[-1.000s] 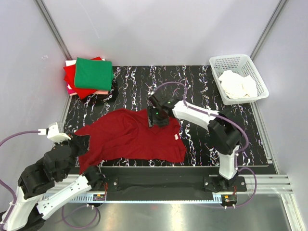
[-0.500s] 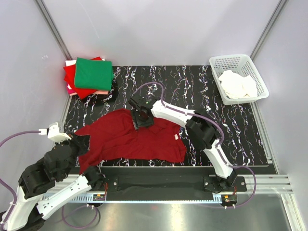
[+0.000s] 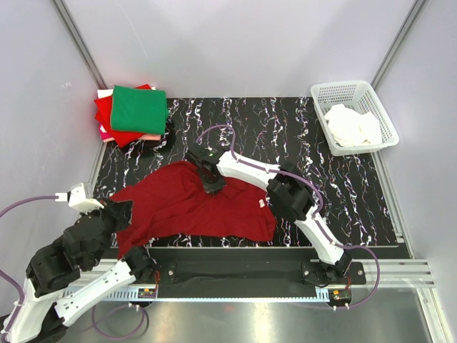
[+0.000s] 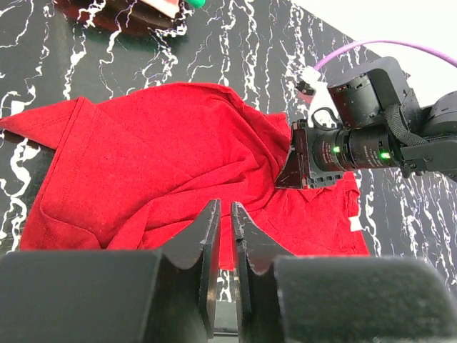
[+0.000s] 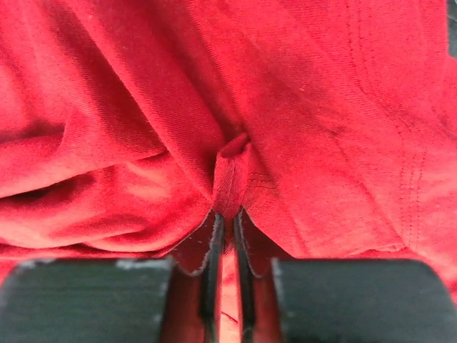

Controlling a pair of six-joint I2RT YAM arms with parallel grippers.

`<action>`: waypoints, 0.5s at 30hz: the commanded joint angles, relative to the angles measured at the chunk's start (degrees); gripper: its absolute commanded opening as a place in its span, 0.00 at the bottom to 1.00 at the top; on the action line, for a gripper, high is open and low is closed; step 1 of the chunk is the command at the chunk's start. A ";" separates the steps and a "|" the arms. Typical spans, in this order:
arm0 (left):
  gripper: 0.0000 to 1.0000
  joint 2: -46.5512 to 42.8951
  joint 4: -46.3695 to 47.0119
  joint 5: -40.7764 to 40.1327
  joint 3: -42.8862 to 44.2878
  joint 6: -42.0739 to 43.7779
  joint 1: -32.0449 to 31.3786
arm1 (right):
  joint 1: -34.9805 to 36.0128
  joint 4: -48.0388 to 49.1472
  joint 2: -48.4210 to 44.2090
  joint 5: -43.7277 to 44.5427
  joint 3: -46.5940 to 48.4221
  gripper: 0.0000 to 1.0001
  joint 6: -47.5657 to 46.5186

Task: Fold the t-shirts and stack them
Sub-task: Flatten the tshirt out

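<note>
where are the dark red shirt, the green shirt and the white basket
dark red shirt [image 3: 182,209]: top view, middle of its spread body
green shirt [image 3: 139,108]: top view, centre of its folded face, on top of the stack
white basket [image 3: 340,85]: top view, its far rim
</note>
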 commanded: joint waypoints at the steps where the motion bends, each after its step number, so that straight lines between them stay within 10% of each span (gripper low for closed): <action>1: 0.15 -0.63 2.38 -0.35 -0.14 0.51 -0.25 | 0.76 -1.41 -0.90 3.10 0.67 0.11 0.14; 15: 0.10 0.69 2.73 0.44 -0.49 0.42 -0.25 | -1.87 -2.11 -15.40 16.44 -14.97 0.00 0.14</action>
